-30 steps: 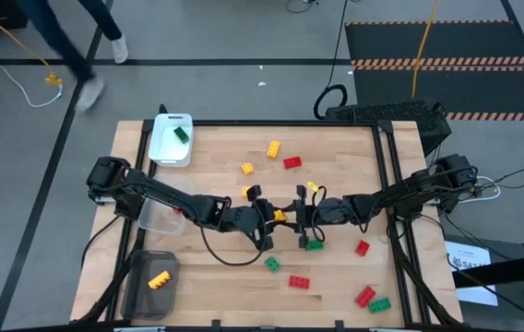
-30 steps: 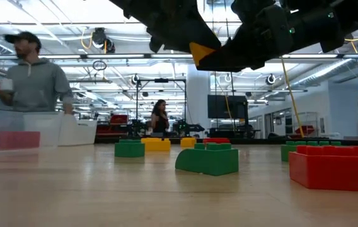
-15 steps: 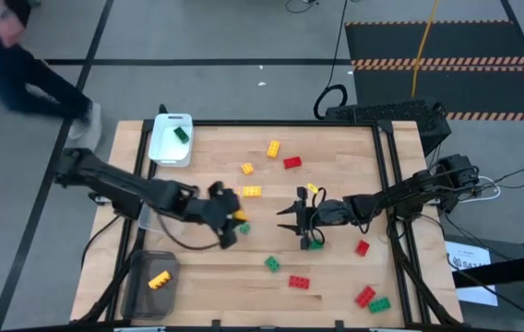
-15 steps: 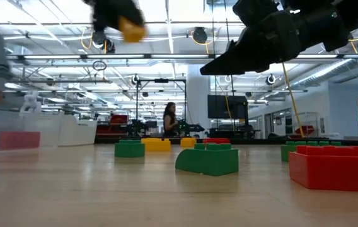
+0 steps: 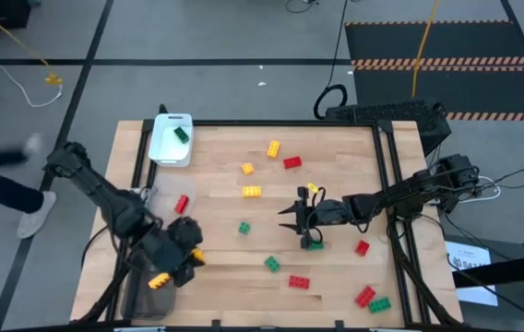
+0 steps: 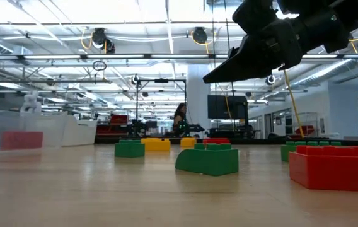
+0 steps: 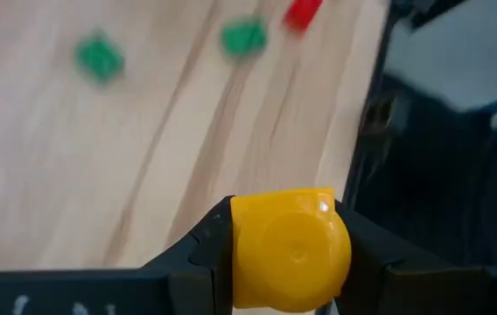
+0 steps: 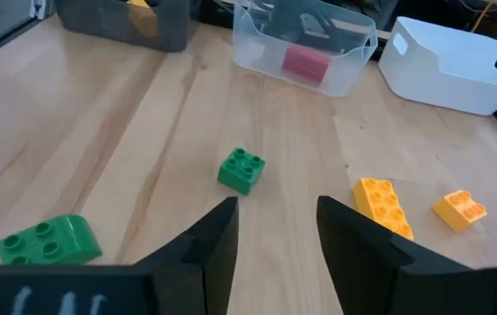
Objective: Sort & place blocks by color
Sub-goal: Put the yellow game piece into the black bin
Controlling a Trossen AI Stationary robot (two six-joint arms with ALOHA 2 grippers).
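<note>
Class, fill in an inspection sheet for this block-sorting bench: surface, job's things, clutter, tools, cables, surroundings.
Surface: wooden table, bare between the bricks.
Job's things: red, green and yellow bricks lie scattered; white tray holds a green brick, clear tray a red brick, dark tray a yellow brick.
Clutter: nothing seen.
Tools: left tool grips a yellow block beside the dark tray; right tool is open and empty at mid-table, above a green brick.
Cables: dark cables run along both arms; a yellow cord lies on the floor.
Surroundings: a person's legs at the table's left; striped floor mats behind.
</note>
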